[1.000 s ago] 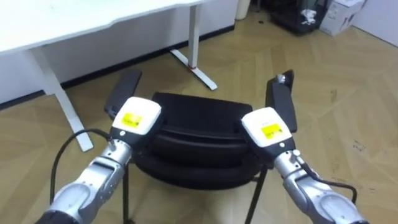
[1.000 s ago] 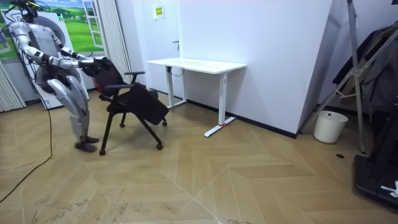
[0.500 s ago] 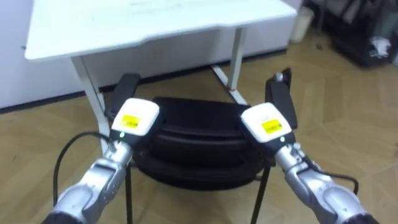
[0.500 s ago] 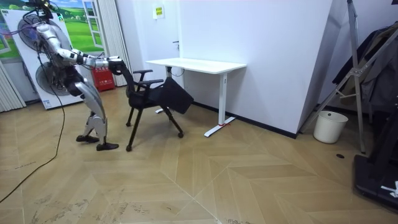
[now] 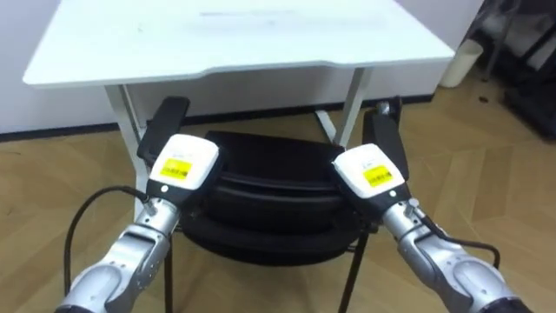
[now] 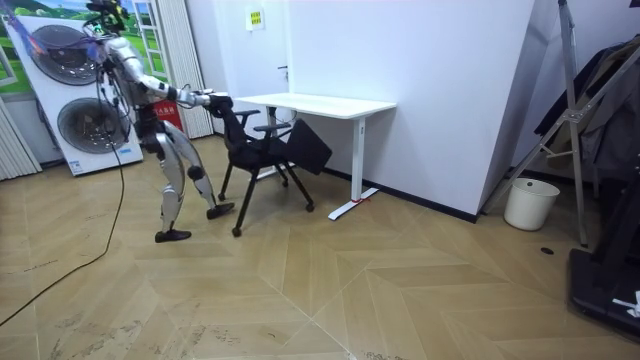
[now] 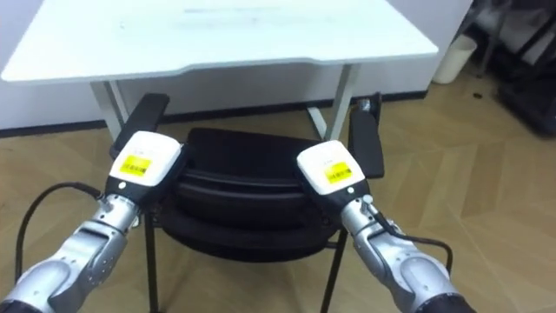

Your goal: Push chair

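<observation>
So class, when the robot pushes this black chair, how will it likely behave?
Probably stiff: the chair looks like a rigid frame, with the left robot hand and right robot hand at its backrest. Pushed that high on thin splayed legs, it might tip forward. The smooth wooden floor should let it slide.

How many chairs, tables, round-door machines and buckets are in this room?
Black chair: 1
White table: 1
Round-door machines: 2
White bucket: 1
Total: 5
</observation>
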Controlling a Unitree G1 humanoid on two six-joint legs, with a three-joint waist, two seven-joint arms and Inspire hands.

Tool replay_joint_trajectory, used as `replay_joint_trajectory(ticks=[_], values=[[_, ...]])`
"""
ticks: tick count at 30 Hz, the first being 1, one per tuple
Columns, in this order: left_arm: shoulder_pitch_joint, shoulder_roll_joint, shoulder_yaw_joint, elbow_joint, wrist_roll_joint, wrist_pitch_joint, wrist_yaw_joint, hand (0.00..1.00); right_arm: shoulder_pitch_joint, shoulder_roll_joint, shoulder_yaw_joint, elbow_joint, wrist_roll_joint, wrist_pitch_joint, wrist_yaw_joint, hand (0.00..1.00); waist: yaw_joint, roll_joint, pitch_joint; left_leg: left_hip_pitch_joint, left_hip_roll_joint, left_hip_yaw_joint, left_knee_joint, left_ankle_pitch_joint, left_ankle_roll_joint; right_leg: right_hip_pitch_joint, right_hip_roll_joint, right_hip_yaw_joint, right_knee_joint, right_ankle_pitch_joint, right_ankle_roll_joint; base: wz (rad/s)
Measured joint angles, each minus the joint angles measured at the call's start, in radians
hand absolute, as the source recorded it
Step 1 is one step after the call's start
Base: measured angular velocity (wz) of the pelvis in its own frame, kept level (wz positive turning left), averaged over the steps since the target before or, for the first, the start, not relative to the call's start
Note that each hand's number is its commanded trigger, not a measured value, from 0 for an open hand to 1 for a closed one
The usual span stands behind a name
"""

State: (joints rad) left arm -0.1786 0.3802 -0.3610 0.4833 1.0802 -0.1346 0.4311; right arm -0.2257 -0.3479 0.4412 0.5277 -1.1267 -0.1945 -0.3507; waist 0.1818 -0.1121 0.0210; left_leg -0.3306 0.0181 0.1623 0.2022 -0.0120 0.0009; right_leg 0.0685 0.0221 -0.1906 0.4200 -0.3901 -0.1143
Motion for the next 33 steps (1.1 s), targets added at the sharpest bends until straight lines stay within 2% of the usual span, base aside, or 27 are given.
replay_joint_trajectory(ticks=[1, 2, 3, 4, 5, 7, 8, 9, 10, 11, 12, 13, 14, 15, 17, 18, 19, 20, 22, 23, 24, 25, 26, 27, 28, 30, 33], values=[[0.000, -0.001, 0.004, -0.007, 0.000, 0.000, 0.000, 1.00, 0.000, 0.000, 0.000, -0.008, -0.001, 0.004, 0.003, 1.00, 0.000, -0.002, -0.0039, 0.012, -0.007, -0.002, -0.014, 0.031, 0.016, 0.009, -0.002, 0.001, -0.013, -0.003, 0.005, 0.05], [0.000, -0.002, 0.014, -0.019, 0.001, 0.004, -0.006, 1.00, -0.001, 0.000, 0.000, -0.025, -0.005, 0.018, 0.006, 1.00, -0.002, -0.009, -0.0068, 0.027, -0.028, 0.000, -0.036, 0.078, 0.034, 0.028, -0.014, -0.001, -0.035, -0.013, 0.017, 0.10], [0.001, -0.003, 0.024, -0.030, 0.007, 0.004, -0.011, 1.00, -0.002, 0.000, -0.001, -0.035, -0.008, 0.025, 0.004, 1.00, -0.003, -0.021, -0.0072, 0.045, -0.050, 0.005, -0.045, 0.093, 0.051, 0.049, -0.036, -0.001, -0.049, -0.024, 0.034, 0.10], [0.002, -0.004, 0.028, -0.035, 0.011, 0.005, -0.011, 1.00, -0.003, -0.003, -0.002, -0.039, -0.008, 0.025, 0.004, 1.00, -0.003, -0.029, -0.0068, 0.049, -0.060, 0.009, -0.040, 0.098, 0.059, 0.061, -0.045, -0.001, -0.058, -0.029, 0.042, -0.07], [0.003, -0.005, 0.033, -0.046, 0.012, 0.009, -0.014, 1.00, -0.005, -0.004, -0.002, -0.044, -0.006, 0.027, 0.003, 1.00, 0.003, -0.042, -0.0082, 0.064, -0.073, 0.033, -0.028, 0.107, 0.073, 0.080, -0.065, -0.004, -0.059, -0.038, 0.060, -0.20], [0.001, 0.000, 0.037, -0.058, 0.012, 0.012, -0.029, 1.00, -0.006, -0.003, 0.002, -0.049, 0.001, 0.032, 0.004, 1.00, 0.019, -0.065, -0.0039, 0.082, -0.100, 0.060, 0.006, 0.075, 0.092, 0.102, -0.107, -0.021, -0.024, -0.049, 0.083, -0.15], [-0.001, 0.002, 0.039, -0.058, 0.012, 0.012, -0.031, 1.00, -0.010, -0.002, 0.007, -0.051, 0.007, 0.037, 0.006, 1.00, 0.020, -0.074, -0.0032, 0.088, -0.108, 0.067, 0.040, 0.041, 0.101, 0.088, -0.133, -0.039, 0.054, -0.045, 0.104, 0.00], [-0.004, 0.007, 0.039, -0.058, 0.013, 0.015, -0.037, 1.00, -0.011, 0.000, 0.008, -0.048, 0.008, 0.040, 0.007, 1.00, 0.020, -0.075, -0.0015, 0.098, -0.103, 0.071, 0.080, 0.004, 0.103, 0.067, -0.161, -0.057, 0.145, -0.018, 0.148, 0.06], [-0.004, 0.007, 0.039, -0.058, 0.014, 0.015, -0.039, 1.00, -0.011, 0.002, 0.009, -0.044, 0.008, 0.040, 0.007, 1.00, 0.019, -0.072, -0.0022, 0.104, -0.099, 0.069, 0.100, -0.018, 0.102, 0.055, -0.169, -0.071, 0.197, 0.005, 0.162, 0.05], [-0.005, 0.006, 0.037, -0.051, 0.014, 0.016, -0.043, 1.00, -0.010, 0.006, 0.011, -0.035, 0.008, 0.040, 0.007, 1.00, 0.018, -0.060, 0.0002, 0.121, -0.088, 0.064, 0.138, -0.060, 0.106, 0.041, -0.184, -0.095, 0.283, 0.074, 0.160, 0.04], [-0.009, -0.002, 0.036, -0.035, 0.015, 0.016, -0.043, 1.00, -0.010, 0.009, 0.013, -0.024, 0.008, 0.040, 0.009, 1.00, 0.019, -0.037, 0.0037, 0.148, -0.070, 0.048, 0.159, -0.096, 0.102, 0.031, -0.183, -0.112, 0.353, 0.167, 0.161, 0.00], [-0.009, -0.006, 0.034, -0.029, 0.015, 0.016, -0.043, 1.00, -0.010, 0.009, 0.017, -0.021, 0.008, 0.040, 0.009, 1.00, 0.020, -0.026, 0.0036, 0.166, -0.064, 0.038, 0.155, -0.112, 0.099, 0.020, -0.183, -0.117, 0.388, 0.216, 0.161, -0.06], [-0.010, -0.007, 0.035, -0.026, 0.014, 0.017, -0.040, 1.00, -0.010, 0.013, 0.019, -0.022, 0.007, 0.042, 0.009, 1.00, 0.021, -0.016, 0.0049, 0.190, -0.063, 0.025, 0.134, -0.131, 0.094, -0.021, -0.204, -0.123, 0.475, 0.237, 0.165, -0.07], [-0.017, -0.009, 0.035, -0.018, 0.012, 0.014, -0.029, 1.00, -0.014, 0.012, 0.018, -0.029, 0.000, 0.051, 0.009, 1.00, 0.020, -0.006, 0.0085, 0.207, -0.062, 0.017, 0.131, -0.148, 0.091, -0.082, -0.226, -0.129, 0.562, 0.199, 0.157, -0.05], [0.012, -0.016, 0.023, -0.025, 0.011, 0.002, -0.017, 1.00, -0.006, -0.013, 0.027, -0.028, -0.009, 0.051, 0.000, 1.00, 0.020, 0.026, 0.0104, 0.250, -0.054, -0.004, 0.112, -0.161, 0.083, -0.177, -0.228, -0.114, 0.629, 0.158, 0.143, 0.15], [0.018, -0.030, 0.023, -0.013, 0.014, 0.002, -0.014, 1.00, -0.005, -0.017, 0.039, -0.021, -0.007, 0.052, -0.002, 1.00, 0.021, 0.034, 0.0130, 0.278, -0.045, -0.013, 0.099, -0.170, 0.079, -0.247, -0.229, -0.096, 0.635, 0.138, 0.143, 0.28], [0.020, -0.032, 0.023, -0.010, 0.014, 0.002, -0.009, 1.00, -0.005, -0.017, 0.040, -0.019, -0.006, 0.053, -0.002, 1.00, 0.020, 0.034, 0.0137, 0.285, -0.043, -0.028, 0.097, -0.180, 0.073, -0.286, -0.228, -0.082, 0.620, 0.128, 0.145, 0.51], [0.019, -0.026, 0.025, -0.004, 0.011, -0.002, -0.012, 1.00, 0.000, -0.008, 0.042, -0.017, -0.007, 0.054, -0.002, 1.00, 0.007, 0.033, 0.0162, 0.290, -0.037, -0.059, 0.102, -0.188, 0.060, -0.338, -0.228, -0.057, 0.542, 0.116, 0.146, 0.74], [0.018, -0.007, 0.026, 0.007, 0.001, -0.004, -0.011, 1.00, 0.006, 0.014, 0.046, -0.013, -0.015, 0.054, -0.003, 1.00, -0.014, 0.015, 0.0109, 0.288, -0.024, -0.107, 0.124, -0.207, 0.030, -0.369, -0.230, 0.001, 0.299, 0.131, 0.170, 0.89], [0.010, 0.009, 0.029, 0.005, -0.006, -0.007, -0.008, 1.00, 0.004, 0.026, 0.045, -0.015, -0.014, 0.053, -0.010, 1.00, -0.037, -0.009, 0.0077, 0.256, -0.019, -0.140, 0.197, -0.243, 0.002, -0.364, -0.229, 0.062, 0.115, 0.198, 0.212, 0.76], [0.004, 0.003, 0.035, 0.018, -0.006, -0.006, -0.011, 1.00, 0.002, 0.029, 0.044, -0.009, -0.013, 0.055, -0.011, 1.00, -0.016, 0.003, -0.0090, 0.212, 0.017, -0.151, 0.306, -0.296, -0.023, -0.358, -0.194, 0.036, 0.117, 0.220, 0.165, 0.58], [0.000, -0.008, 0.033, 0.033, -0.006, -0.006, -0.012, 1.00, 0.000, 0.024, 0.043, -0.005, -0.013, 0.058, -0.007, 1.00, -0.011, 0.022, -0.0197, 0.206, 0.037, -0.145, 0.328, -0.305, -0.029, -0.345, -0.185, 0.001, 0.105, 0.216, 0.158, 0.16], [-0.002, -0.015, 0.031, 0.053, -0.008, -0.010, -0.007, 1.00, -0.001, 0.016, 0.046, -0.004, -0.012, 0.047, 0.002, 1.00, -0.009, 0.050, -0.0163, 0.218, 0.046, -0.133, 0.308, -0.302, -0.027, -0.303, -0.181, -0.062, 0.074, 0.216, 0.157, 0.12], [0.000, -0.013, 0.031, 0.066, -0.009, -0.020, 0.000, 1.00, 0.002, 0.022, 0.051, -0.003, -0.013, 0.039, 0.006, 1.00, -0.015, 0.052, -0.0122, 0.243, 0.045, -0.144, 0.263, -0.283, -0.029, -0.274, -0.169, -0.077, 0.046, 0.217, 0.156, 0.28], [0.000, -0.010, 0.031, 0.065, -0.009, -0.020, 0.001, 1.00, 0.005, 0.021, 0.051, -0.007, -0.014, 0.032, 0.007, 1.00, -0.025, 0.053, -0.0119, 0.248, 0.051, -0.151, 0.245, -0.274, -0.041, -0.263, -0.164, -0.086, 0.035, 0.217, 0.156, 0.54], [0.001, 0.002, 0.032, 0.047, -0.007, -0.020, 0.002, 1.00, 0.014, 0.013, 0.051, -0.036, -0.019, 0.031, 0.020, 1.00, -0.050, 0.052, -0.0118, 0.248, 0.058, -0.191, 0.211, -0.261, -0.059, -0.241, -0.117, -0.077, -0.005, 0.222, 0.148, 0.55], [0.001, 0.009, 0.032, 0.043, -0.007, -0.020, 0.009, 1.00, 0.014, 0.003, 0.051, -0.066, -0.014, 0.023, 0.064, 1.00, -0.043, 0.048, -0.0097, 0.257, 0.065, -0.202, 0.194, -0.252, -0.069, -0.231, -0.107, -0.086, -0.020, 0.228, 0.116, 0.06]])
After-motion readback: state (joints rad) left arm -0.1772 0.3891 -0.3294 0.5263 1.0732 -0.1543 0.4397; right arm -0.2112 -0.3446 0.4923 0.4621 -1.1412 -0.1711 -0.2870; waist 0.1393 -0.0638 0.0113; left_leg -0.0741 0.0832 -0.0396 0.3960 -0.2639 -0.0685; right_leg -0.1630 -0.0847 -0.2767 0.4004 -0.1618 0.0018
